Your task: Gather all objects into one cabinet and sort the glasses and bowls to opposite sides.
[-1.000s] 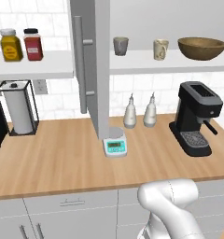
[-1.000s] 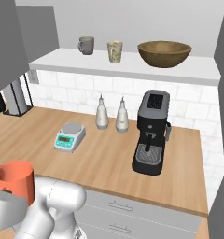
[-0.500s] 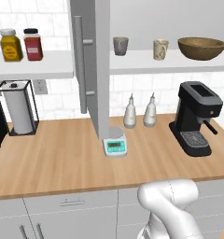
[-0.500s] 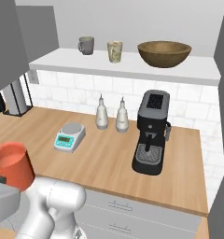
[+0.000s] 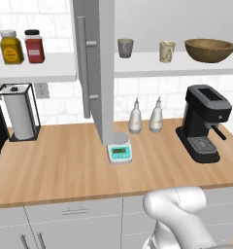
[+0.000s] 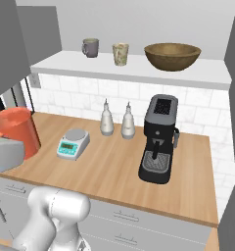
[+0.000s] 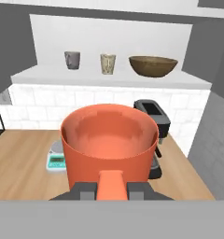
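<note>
**Orange-red cup in the gripper, two cups and bowl on the shelf**

Gripper [image 7: 111,189] clenched on the orange-red cup [image 7: 109,144]; the cup is upright, mouth open, seen close in the hand view. In the right base view the same cup [image 6: 14,131] is over the counter's left edge, above the wooden counter [image 6: 119,166].

Cabinet shelf board [image 6: 139,73]: dark grey cup [image 6: 90,47] toward the left end, cream cup [image 6: 120,54] just beside it, wooden bowl [image 6: 172,56] toward the right end, all apart from one another. Cabinet door [image 5: 96,73] stands open at the shelf's left edge.

On the counter: scale [image 6: 73,143], two white bottles [image 6: 117,121] near the back wall, black coffee machine [image 6: 160,138] right of them.
</note>
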Tool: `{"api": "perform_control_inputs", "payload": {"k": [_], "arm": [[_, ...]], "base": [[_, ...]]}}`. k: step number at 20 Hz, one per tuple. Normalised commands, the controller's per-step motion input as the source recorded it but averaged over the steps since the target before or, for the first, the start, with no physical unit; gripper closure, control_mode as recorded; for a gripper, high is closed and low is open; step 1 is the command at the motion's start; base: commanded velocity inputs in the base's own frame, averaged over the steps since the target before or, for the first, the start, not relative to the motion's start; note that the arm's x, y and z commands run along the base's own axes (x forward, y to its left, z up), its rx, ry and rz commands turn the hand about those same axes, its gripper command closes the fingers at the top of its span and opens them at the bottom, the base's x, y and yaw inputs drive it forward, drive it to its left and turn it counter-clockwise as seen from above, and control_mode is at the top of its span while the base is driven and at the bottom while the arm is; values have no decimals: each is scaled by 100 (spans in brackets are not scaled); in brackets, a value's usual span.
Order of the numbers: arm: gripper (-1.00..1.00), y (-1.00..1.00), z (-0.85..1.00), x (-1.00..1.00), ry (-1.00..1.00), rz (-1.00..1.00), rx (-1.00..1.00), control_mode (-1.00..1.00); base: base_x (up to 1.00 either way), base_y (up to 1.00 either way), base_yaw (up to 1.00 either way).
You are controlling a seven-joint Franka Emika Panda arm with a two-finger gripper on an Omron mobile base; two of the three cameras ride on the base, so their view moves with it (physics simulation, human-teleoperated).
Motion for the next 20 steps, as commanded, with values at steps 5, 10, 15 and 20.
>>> {"api": "perform_control_inputs", "payload": {"k": [5, 10, 15, 20], "arm": [[100, 0, 31, 79, 0, 0, -3, -100], [100, 0, 1, 91, -5, 3, -5, -100], [100, 0, 0, 67, -18, 6, -7, -100], [100, 0, 0, 48, -17, 4, -2, -100]], "base": [[0, 0, 0], [0, 0, 0], [0, 0, 0], [0, 0, 0]]}}
